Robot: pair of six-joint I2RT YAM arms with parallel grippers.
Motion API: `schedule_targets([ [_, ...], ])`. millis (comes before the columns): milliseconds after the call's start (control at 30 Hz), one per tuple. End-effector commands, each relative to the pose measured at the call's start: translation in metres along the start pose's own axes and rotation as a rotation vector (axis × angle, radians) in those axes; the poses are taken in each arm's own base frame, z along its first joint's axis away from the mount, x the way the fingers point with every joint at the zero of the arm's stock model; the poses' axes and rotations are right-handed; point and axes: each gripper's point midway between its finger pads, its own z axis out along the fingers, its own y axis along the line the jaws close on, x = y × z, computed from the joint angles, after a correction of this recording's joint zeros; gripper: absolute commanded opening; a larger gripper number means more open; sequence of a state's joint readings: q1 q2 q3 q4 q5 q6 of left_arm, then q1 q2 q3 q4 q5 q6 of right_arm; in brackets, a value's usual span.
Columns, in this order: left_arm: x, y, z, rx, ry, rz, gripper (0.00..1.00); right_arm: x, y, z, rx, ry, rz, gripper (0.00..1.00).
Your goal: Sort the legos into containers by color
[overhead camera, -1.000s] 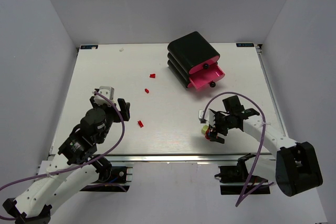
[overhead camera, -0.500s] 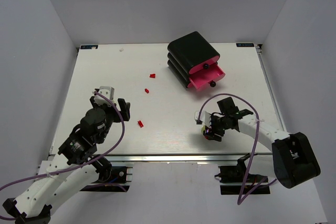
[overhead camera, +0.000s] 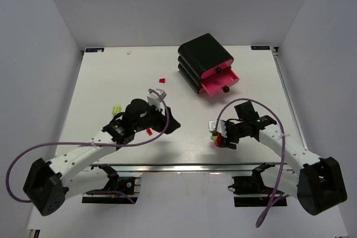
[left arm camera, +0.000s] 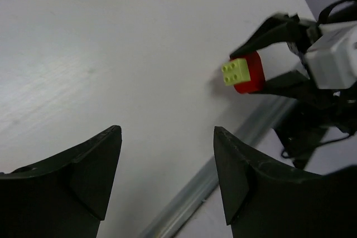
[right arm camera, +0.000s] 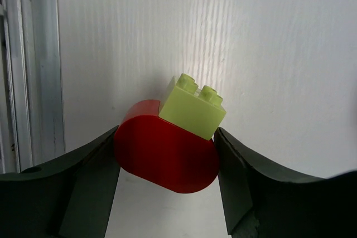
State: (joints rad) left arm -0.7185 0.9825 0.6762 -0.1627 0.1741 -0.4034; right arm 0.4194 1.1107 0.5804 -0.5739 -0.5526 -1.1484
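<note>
Right wrist: red brick (right arm camera: 165,164) in claw (right arm camera: 166,157)

From above I see my left gripper (left arm camera: 167,132) beyond its wrist (overhead camera: 137,113), the right gripper's (right arm camera: 166,137) fingers (right arm camera: 83,182) cover the red lego's (right arm camera: 167,163) sides, and the open drawer's (overhead camera: 215,86) contents are too small to read.

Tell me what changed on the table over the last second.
The left claw swung right toward the centre, open and empty, and now faces the right claw. A loose yellow-green brick shows where it had hovered. The right claw barely shifted and grips a red rounded piece carrying a stacked yellow-green brick. The black cabinet, its pink drawers and the far red brick stayed put.
</note>
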Motion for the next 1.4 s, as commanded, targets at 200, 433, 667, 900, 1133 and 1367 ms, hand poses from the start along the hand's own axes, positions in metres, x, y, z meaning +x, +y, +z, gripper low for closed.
schedule_targets([
  [200, -0.018, -0.095, 0.018, 0.456, 0.016, -0.241, 0.79, -0.077, -0.013, -0.027, 0.021, -0.242, -0.252, 0.00],
  [433, -0.008, -0.107, 0.051, 0.474, 0.101, -0.283, 0.82, -0.095, -0.025, -0.027, 0.075, -0.265, -0.265, 0.00],
  [667, 0.007, -0.111, 0.075, 0.428, 0.166, -0.280, 0.81, -0.106, -0.035, -0.031, 0.120, -0.257, -0.280, 0.00],
  [900, 0.020, -0.111, 0.090, 0.404, 0.210, -0.268, 0.74, -0.110, -0.038, -0.034, 0.143, -0.254, -0.278, 0.00],
  [1133, 0.024, -0.110, 0.098, 0.402, 0.227, -0.279, 0.63, -0.110, -0.036, -0.035, 0.146, -0.257, -0.280, 0.00],
  [1367, 0.017, -0.113, 0.100, 0.406, 0.214, -0.281, 0.34, -0.106, -0.035, -0.034, 0.149, -0.248, -0.281, 0.00],
])
